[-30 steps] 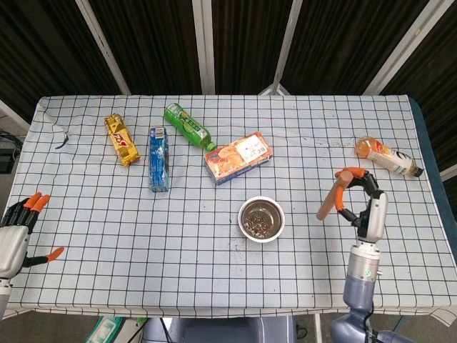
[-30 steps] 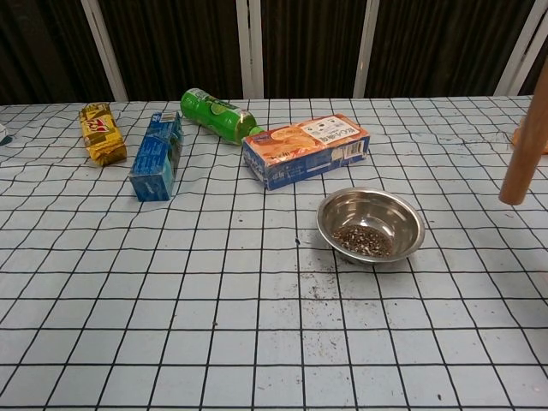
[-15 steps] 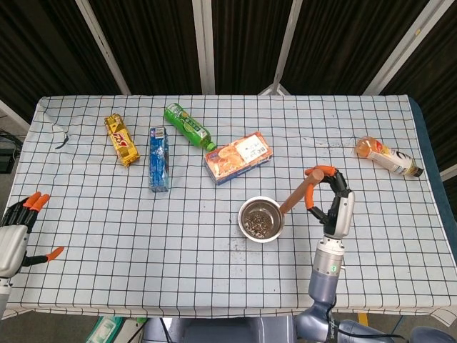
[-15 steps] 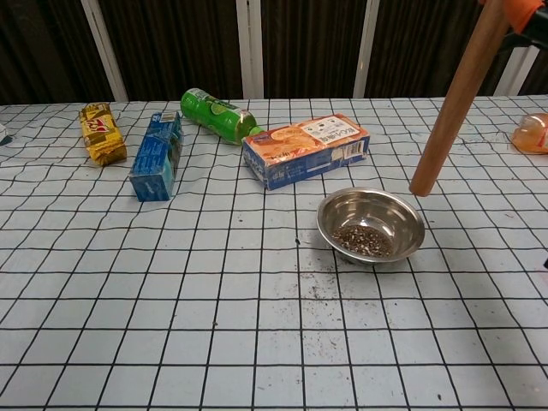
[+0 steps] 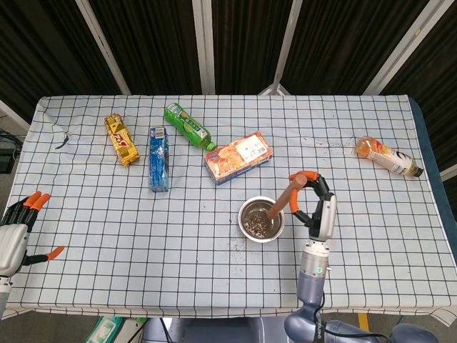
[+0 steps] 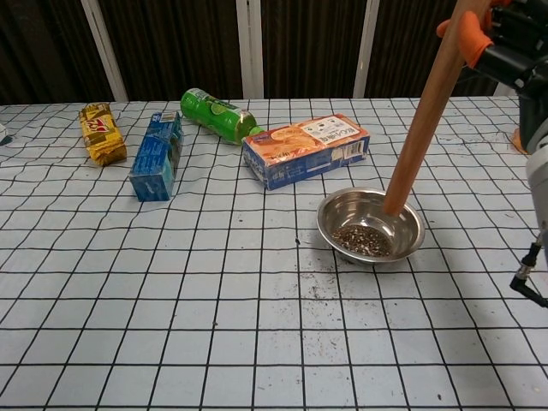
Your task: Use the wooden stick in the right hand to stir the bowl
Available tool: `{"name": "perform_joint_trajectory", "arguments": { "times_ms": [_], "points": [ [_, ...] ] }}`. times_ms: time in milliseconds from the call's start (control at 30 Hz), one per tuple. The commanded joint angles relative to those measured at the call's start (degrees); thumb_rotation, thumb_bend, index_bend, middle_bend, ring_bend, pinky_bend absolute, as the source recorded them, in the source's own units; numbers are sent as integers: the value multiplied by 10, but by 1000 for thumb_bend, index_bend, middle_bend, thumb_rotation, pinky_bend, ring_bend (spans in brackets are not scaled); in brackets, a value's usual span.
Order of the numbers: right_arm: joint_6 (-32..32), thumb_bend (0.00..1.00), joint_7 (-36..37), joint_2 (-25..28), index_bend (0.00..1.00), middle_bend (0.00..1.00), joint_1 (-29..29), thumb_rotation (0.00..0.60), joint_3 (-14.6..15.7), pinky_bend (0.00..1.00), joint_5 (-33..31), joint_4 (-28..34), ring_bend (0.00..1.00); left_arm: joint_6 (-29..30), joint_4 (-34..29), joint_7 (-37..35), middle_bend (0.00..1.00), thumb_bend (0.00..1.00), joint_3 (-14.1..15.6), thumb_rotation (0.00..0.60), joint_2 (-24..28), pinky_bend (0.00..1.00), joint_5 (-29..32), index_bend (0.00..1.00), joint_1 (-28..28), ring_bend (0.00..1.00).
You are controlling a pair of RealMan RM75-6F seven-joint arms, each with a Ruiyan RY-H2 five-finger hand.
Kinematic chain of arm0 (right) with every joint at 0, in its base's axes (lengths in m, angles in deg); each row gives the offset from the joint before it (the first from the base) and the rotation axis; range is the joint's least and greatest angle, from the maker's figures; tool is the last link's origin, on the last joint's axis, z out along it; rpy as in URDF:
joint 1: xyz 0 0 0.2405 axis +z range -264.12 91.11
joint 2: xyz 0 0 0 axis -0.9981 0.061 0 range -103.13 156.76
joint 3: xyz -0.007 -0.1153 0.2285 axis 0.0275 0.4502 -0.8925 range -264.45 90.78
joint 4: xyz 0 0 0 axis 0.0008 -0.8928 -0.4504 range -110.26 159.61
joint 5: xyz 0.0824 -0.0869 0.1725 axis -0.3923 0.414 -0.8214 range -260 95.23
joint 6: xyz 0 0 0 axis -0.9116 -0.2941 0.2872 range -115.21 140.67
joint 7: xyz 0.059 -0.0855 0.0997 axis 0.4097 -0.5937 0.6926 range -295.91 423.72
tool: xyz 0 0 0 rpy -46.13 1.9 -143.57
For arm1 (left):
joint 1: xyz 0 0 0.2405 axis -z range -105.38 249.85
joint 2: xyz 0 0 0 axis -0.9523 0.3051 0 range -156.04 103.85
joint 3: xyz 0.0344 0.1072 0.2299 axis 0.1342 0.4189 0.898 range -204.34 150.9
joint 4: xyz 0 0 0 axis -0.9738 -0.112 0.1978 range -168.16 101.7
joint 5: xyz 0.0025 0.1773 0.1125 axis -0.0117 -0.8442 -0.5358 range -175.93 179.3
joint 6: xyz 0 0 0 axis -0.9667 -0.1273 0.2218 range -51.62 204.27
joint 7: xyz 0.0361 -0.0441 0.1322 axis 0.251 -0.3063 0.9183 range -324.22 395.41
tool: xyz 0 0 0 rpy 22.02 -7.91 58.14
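Note:
A small steel bowl (image 5: 251, 228) (image 6: 411, 230) with dark crumbs in it sits right of the table's middle. My right hand (image 5: 316, 202) (image 6: 505, 38) grips a wooden stick (image 5: 283, 200) (image 6: 421, 116) by its upper end. The stick slants down to the left, and its lower tip hangs over the bowl's right inner side, just above the crumbs. Whether the tip touches anything I cannot tell. My left hand (image 5: 18, 225) hovers at the table's front left edge with fingers spread and nothing in it.
On the checked cloth behind the bowl lie an orange biscuit box (image 5: 238, 157) (image 6: 306, 150), a green bottle (image 5: 188, 126) (image 6: 217, 114), a blue packet (image 5: 159, 158) (image 6: 157, 155) and a yellow packet (image 5: 121, 138) (image 6: 102, 132). An amber bottle (image 5: 388, 156) lies at the far right.
My right hand has carried the stick leftward from the table's right side to over the bowl, and the tip has dropped inside the rim. The left hand has stayed still.

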Motion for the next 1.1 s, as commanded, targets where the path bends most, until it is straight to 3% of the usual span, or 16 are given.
{"name": "perform_joint_trajectory", "arguments": {
  "times_ms": [33,1100],
  "points": [
    [-2,599,2,-9,763,623,1,600,5,517,5,-10,617,0,0,0,0,21,0,600,0,0,0,0,0,0],
    [2,599,35,-85,763,623,14,600,27,517,17,-148,617,-6,-6,1,0,22,-1,600,1,0,8,0,2,0]
  ]
}}
